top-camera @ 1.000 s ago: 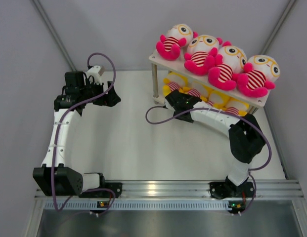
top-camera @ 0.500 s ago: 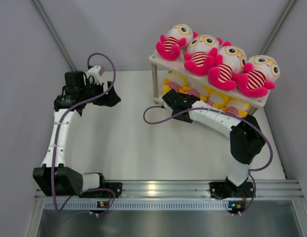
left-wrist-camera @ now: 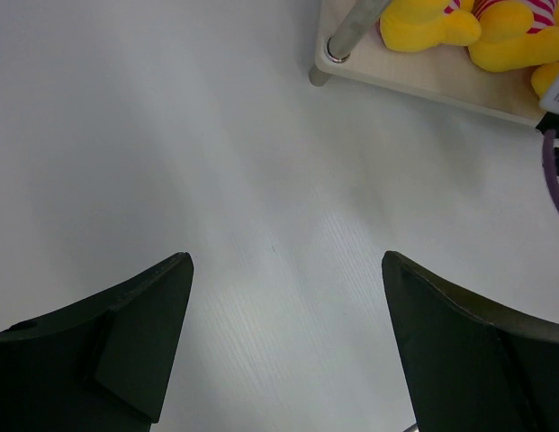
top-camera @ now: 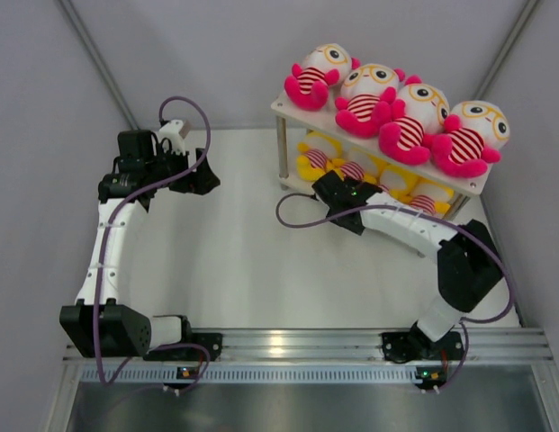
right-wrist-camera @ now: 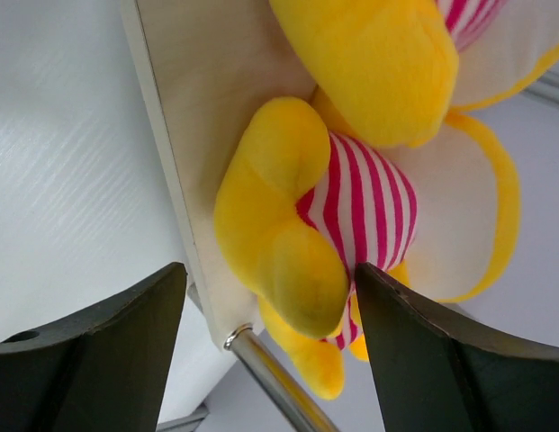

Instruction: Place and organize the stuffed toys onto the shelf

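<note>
Several pink stuffed toys (top-camera: 369, 94) sit in a row on the top board of the white shelf (top-camera: 281, 106). Yellow stuffed toys (top-camera: 313, 159) line the lower tier, partly hidden under the top board. My right gripper (top-camera: 331, 184) is at the front of the lower tier. Its jaws (right-wrist-camera: 270, 270) stand open around the leg of a yellow toy (right-wrist-camera: 297, 225) lying on the lower board (right-wrist-camera: 189, 108); a gap shows on the left side. My left gripper (top-camera: 202, 177) hangs open over bare table (left-wrist-camera: 261, 162), with nothing between its fingers (left-wrist-camera: 153, 324).
A silver shelf leg (right-wrist-camera: 270, 378) runs just below the right jaws; another leg (left-wrist-camera: 347, 36) stands at the lower board's corner (left-wrist-camera: 423, 76). Grey walls close in behind and to both sides. The right arm's purple cable (top-camera: 302, 220) loops over the table.
My right gripper has slid to the right along the front of the lower tier, its elbow swinging right too. The left arm has not moved.
</note>
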